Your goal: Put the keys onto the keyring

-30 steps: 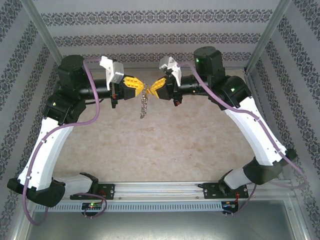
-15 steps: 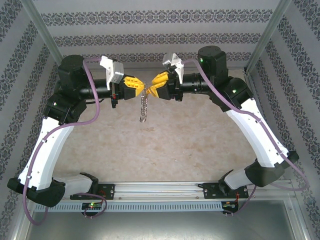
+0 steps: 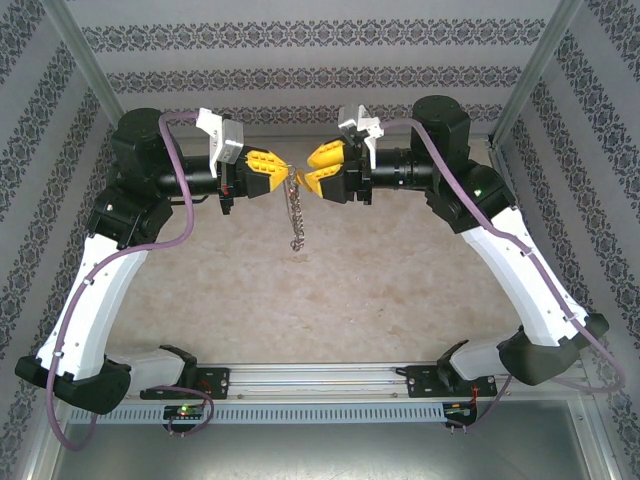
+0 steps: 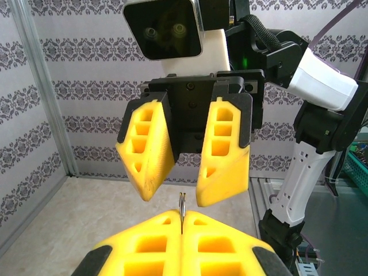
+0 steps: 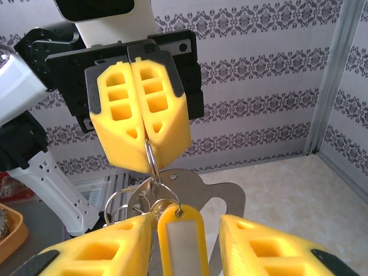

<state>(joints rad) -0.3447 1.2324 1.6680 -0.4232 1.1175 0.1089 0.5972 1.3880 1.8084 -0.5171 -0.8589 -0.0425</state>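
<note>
**Handover over the table, read outward from my right wrist.** My right gripper [image 5: 184,230] has its jaws spread, closed on nothing. I judge this is so the bunch can hang free and be checked without my right side carrying any weight.

Below the keyring, in the gap between those fingers, hangs the yellow tag [image 5: 181,238]. It lies close against one finger, though I cannot tell whether it touches.

Just behind the tag and still below the keyring sit the keys [image 5: 221,195], flat silver blades with a few small split rings [image 5: 122,202] beside them. From above they trail straight down from the keyring as one jagged string, clear of the table [image 3: 400,290]. This suggests they already ride on the loop, but the join itself is too small to confirm.

The keyring [image 5: 150,161] is the thin silver loop at the top of the bunch, edge-on and upright.

Directly above it, my left gripper [image 3: 283,172] has its fingers pressed together on the loop's upper arc. It carries the whole load and holds the loop level with my right fingertips, so they face each other.

Beyond the keyring stands the patterned wall [image 5: 259,69].
</note>
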